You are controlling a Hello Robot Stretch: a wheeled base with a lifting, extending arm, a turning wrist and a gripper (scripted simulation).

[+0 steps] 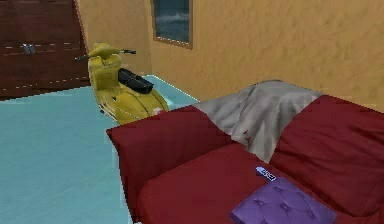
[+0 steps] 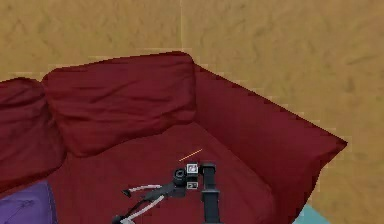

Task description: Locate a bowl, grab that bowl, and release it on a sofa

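Looking across pale blue floor (image 1: 50, 150) from a dark wooden door (image 1: 35, 45), past a yellow scooter (image 1: 115, 85) against the orange wall (image 1: 280, 40) and a framed picture (image 1: 172, 20), to a red sofa (image 1: 175, 150) carrying a grey blanket (image 1: 260, 115), a small blue-and-white item (image 1: 266, 173) with markings too small to read, and a purple cushion (image 1: 285, 205). Picking up in the arm side view the gripper (image 2: 122, 203) at the sofa's seat, left of the dark arm (image 2: 212, 205); not managing to tell whether holding anything, nor the bowl's whereabouts.

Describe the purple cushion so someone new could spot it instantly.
Start at the dark red sofa in the forward view. On its seat, near the picture's bottom edge, lies the cushion, below the grey blanket. It alone is purple and quilted.
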